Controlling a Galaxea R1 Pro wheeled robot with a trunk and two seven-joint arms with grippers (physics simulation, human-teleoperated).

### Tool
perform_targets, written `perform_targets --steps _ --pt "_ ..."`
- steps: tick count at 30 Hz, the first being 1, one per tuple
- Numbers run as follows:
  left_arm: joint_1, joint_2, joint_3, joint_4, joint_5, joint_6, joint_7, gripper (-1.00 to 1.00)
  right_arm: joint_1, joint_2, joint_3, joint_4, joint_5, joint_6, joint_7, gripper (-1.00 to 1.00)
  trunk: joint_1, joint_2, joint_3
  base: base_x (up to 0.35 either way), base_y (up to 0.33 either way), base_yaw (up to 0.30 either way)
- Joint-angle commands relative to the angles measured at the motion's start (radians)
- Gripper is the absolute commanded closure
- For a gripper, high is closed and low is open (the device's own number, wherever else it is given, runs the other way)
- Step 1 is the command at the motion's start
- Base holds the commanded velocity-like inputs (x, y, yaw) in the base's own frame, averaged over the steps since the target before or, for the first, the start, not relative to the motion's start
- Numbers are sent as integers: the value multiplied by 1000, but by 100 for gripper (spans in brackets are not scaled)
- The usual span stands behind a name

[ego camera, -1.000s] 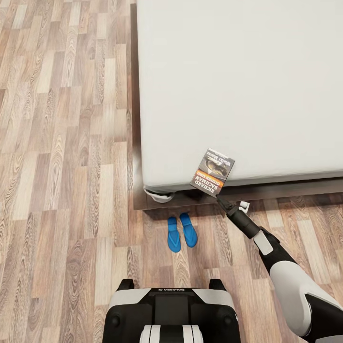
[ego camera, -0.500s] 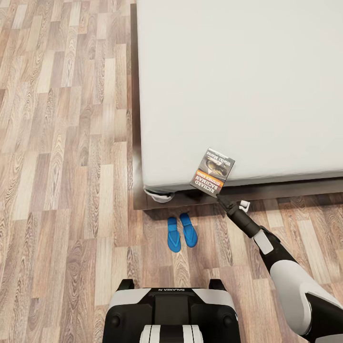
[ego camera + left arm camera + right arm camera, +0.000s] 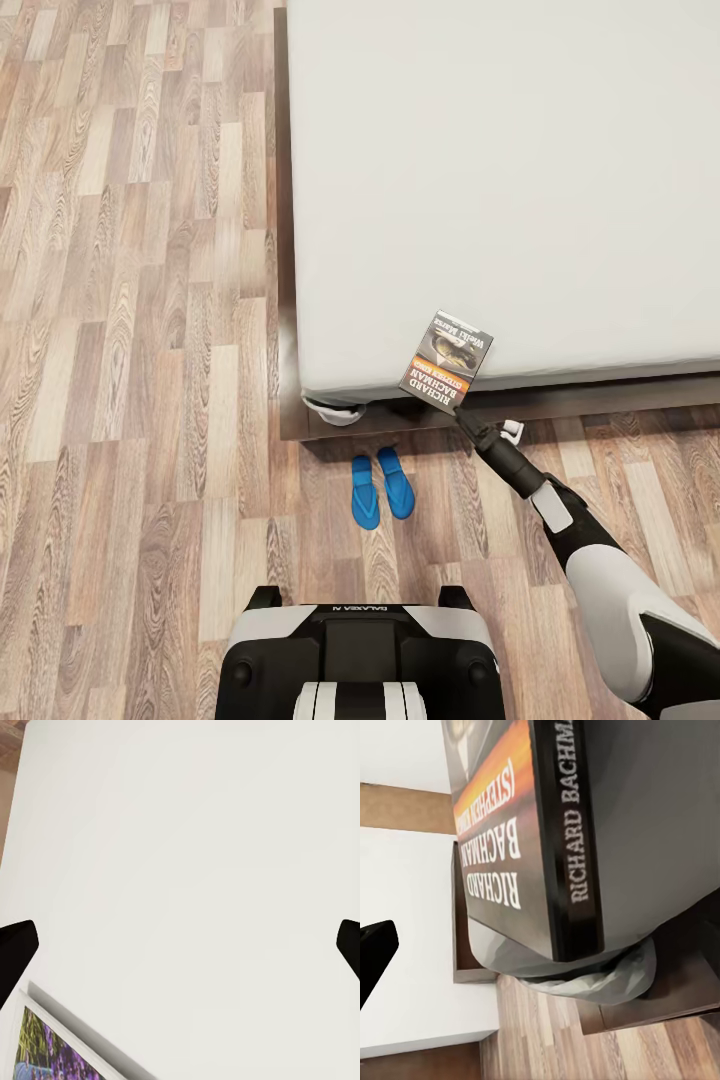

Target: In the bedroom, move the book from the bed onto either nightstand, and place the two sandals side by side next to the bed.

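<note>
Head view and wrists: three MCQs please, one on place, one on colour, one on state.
1. Where do the sandals lie?
A. on the mattress
B. on the floor by the corner of the bed
C. on the robot's base

2. What colour is the band across the cover of the book?
A. green
B. orange
C. pink

3. How is the left gripper?
A. open
B. shut on a sandal
C. shut on a cloth

Answers:
1 B, the blue pair sits side by side on the wood planks just off the bed frame.
2 B, an orange stripe crosses the dark cover.
3 A, its fingertips stand far apart with nothing between them, bare wall behind.
</note>
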Motion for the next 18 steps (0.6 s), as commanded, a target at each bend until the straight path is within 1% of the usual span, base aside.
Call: perform_targets --steps 1,6,10,18 --pt "0 0 -8 0 8 -4 2 -100 -1 1 -2 1 -4 10 3 -100 0 0 0 0 0 0" --pt "0 0 -8 0 8 -4 2 -100 -1 2 2 1 -4 10 3 -100 0 0 0 0 0 0" --pt "0 0 -8 0 8 -4 2 -100 -1 3 16 1 -4 10 2 -100 0 0 0 0 0 0" --pt "0 0 -8 0 8 -4 2 -100 -3 4 28 1 -4 10 2 -100 0 0 0 0 0 0"
